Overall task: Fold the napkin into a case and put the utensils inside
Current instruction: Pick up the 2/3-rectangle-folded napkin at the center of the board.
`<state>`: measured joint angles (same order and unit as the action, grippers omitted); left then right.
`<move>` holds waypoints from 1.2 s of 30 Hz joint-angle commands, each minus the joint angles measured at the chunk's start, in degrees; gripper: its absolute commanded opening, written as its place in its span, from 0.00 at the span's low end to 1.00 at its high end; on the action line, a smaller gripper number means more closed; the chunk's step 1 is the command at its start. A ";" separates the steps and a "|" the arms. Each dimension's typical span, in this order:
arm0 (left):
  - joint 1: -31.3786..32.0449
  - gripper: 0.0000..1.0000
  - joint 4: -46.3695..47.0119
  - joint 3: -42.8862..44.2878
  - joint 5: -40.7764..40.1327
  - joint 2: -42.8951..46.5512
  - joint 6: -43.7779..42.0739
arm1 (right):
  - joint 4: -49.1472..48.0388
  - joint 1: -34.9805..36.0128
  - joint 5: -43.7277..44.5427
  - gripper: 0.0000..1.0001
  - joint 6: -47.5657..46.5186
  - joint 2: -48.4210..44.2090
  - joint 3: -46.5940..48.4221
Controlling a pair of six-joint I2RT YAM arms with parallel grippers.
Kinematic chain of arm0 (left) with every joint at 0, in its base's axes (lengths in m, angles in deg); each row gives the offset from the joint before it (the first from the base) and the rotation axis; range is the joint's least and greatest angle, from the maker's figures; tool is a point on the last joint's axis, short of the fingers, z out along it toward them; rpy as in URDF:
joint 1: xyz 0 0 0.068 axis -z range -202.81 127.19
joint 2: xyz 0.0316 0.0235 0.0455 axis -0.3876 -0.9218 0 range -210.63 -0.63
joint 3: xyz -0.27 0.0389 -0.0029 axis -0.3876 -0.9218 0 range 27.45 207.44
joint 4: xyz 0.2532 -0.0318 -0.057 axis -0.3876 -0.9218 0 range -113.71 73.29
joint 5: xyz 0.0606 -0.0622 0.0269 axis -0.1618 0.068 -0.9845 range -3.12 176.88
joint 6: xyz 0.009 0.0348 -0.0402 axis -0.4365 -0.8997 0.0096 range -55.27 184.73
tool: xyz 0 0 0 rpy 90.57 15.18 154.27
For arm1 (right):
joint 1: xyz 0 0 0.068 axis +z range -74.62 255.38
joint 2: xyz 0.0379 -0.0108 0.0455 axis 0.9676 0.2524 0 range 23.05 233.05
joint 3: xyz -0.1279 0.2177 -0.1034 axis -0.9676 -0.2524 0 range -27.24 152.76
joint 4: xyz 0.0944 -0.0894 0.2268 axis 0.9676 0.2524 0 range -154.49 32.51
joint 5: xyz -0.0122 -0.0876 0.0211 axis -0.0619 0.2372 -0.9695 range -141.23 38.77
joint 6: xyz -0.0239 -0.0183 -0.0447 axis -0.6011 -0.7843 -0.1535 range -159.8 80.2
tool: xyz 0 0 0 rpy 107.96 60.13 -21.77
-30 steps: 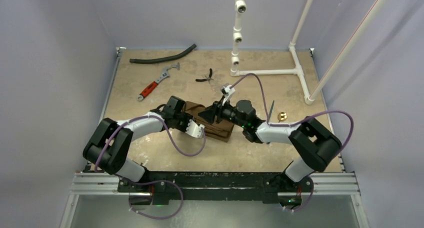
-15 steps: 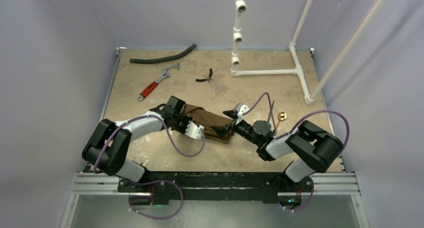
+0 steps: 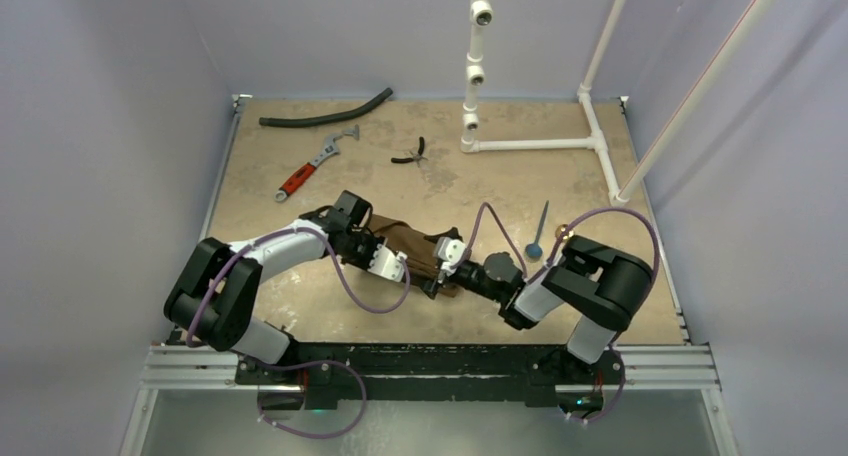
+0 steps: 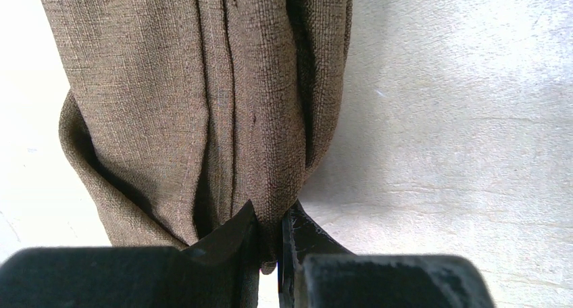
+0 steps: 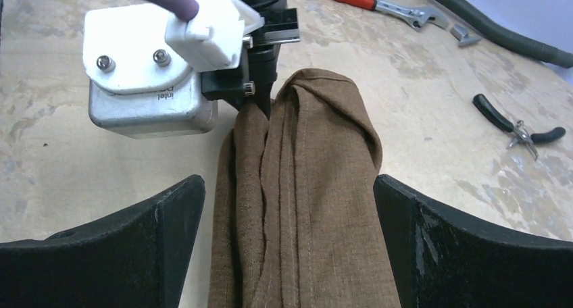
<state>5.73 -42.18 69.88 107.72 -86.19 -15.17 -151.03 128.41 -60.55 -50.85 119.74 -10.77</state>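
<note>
while the left gripper [image 4: 270, 220] pinches a gathered fold of the dark-brown woven cloth napkin [image 4: 223, 105] between its nearly closed black fingers, the right gripper [image 5: 287, 186] stands with its jaws spread wide, one black finger on either side of the same bundled cloth. the napkin lies bunched into a long, creased roll on the mottled beige table [image 3: 300, 306], in the near half, stretched between the two wrists. in the right wrist view the left arm's silver-and-white camera housing [image 5: 145, 85] sits just over the roll's far end, where the left fingers clamp it. whether the right fingers touch the cloth cannot be told. a slim spoon with a round blue bowl [image 3: 540, 231] lies on the table to the right of the napkin, apart from it, with a small brass-coloured round object [image 3: 563, 232] just beside it. farther back rest a red-handled adjustable wrench [image 3: 315, 164], small black-handled pliers [image 3: 410, 154] and a curved black rubber hose [image 3: 325, 111], all well apart from the cloth, and a white plastic pipe frame [image 3: 530, 144] rises at the back right.
</note>
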 commanded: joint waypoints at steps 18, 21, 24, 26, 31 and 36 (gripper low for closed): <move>0.03 0.00 -5.73 1.94 3.90 0.44 1.10 | -12.00 10.40 10.69 0.98 -14.21 19.00 14.97; 0.03 0.00 -5.96 1.95 3.94 0.65 1.13 | -13.71 10.39 11.95 0.97 -14.50 20.75 15.56; 0.03 0.00 -6.08 1.86 3.86 0.91 1.36 | -17.76 10.48 14.13 0.95 -14.00 23.15 14.99; 0.08 0.00 -6.43 1.90 3.69 1.00 1.50 | -23.37 10.48 15.45 0.95 -11.84 23.42 12.14; -0.01 0.00 -6.61 1.66 3.93 1.07 1.38 | -30.14 11.82 17.48 0.96 -8.62 22.58 6.47; 0.29 0.00 -7.49 2.41 5.37 0.86 2.06 | -30.05 12.60 17.81 0.97 -10.52 23.14 7.20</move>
<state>5.40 -46.62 70.73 109.34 -86.10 -14.67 -158.63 140.19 -44.42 -59.35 141.38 -2.66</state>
